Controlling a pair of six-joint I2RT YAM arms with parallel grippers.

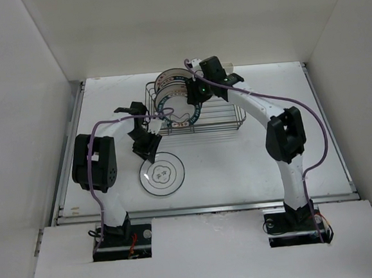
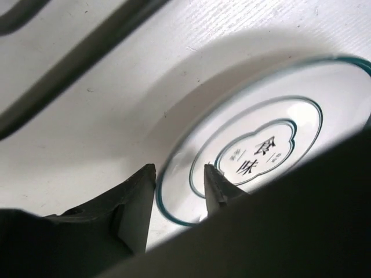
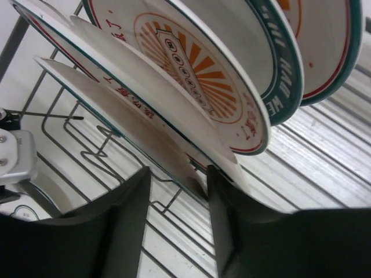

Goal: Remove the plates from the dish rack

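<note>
My gripper (image 3: 178, 174): fingers apart, one on each side of the nearest plate's lower rim; I cannot tell whether they touch it.
Nearest plate (image 3: 110, 107): plain white back toward me, standing tilted.
Sunburst plate (image 3: 194, 63): further back, with orange rays in the centre and red characters near the rim.
Teal-banded plate (image 3: 282, 69): behind the sunburst plate.
Farthest plate (image 3: 333, 52): teal edge, thin red line.
Dish rack (image 3: 75, 147): dark wires under the plates.
Desk (image 3: 58, 124): white, seen between the wires.

plates (image 3: 191, 63) packed close, dish rack (image 1: 223, 115) wires around
</note>
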